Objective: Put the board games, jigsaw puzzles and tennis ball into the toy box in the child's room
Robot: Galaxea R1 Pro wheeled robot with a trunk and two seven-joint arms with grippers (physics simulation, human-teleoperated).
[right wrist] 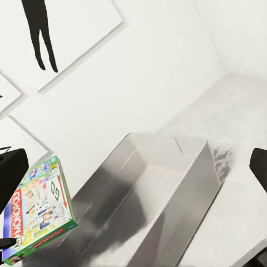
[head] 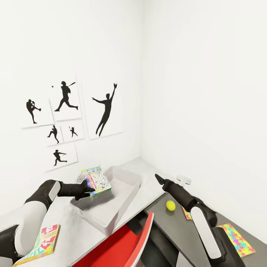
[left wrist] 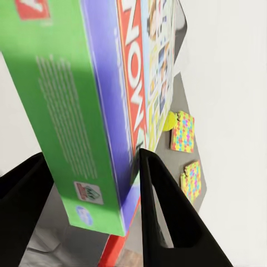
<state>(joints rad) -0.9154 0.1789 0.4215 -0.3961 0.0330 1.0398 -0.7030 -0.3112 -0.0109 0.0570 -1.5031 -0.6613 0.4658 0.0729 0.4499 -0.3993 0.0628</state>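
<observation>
Head view: your left gripper is pinching a board game with a green edge and a busy printed cover, holding it tilted above the near-left end of the toy box. The box sits on the pale top of the table, near the corner of the room. A second board game, yellow-green-red, lies flat on the pale top beside your left forearm. Your right gripper hangs over the table's edge, right of the toy box; from here you cannot tell how its fingers stand. On the dark lower section the tennis ball rests just beside your right arm. One jigsaw puzzle lies flat further right; another jigsaw puzzle peeks out from under the forearm. A red chair stands at the table's near side. Baseball silhouette prints hang on the wall.

Left wrist view: both fingers are closed against the board game, one on each face. Past it, the two puzzles and a sliver of the ball show on the dark surface.

Right wrist view: the fingers sit at opposite edges, spread wide, nothing between them. The toy box lies ahead; no toy shows in the part of it you can see. The held game hangs over its end.
</observation>
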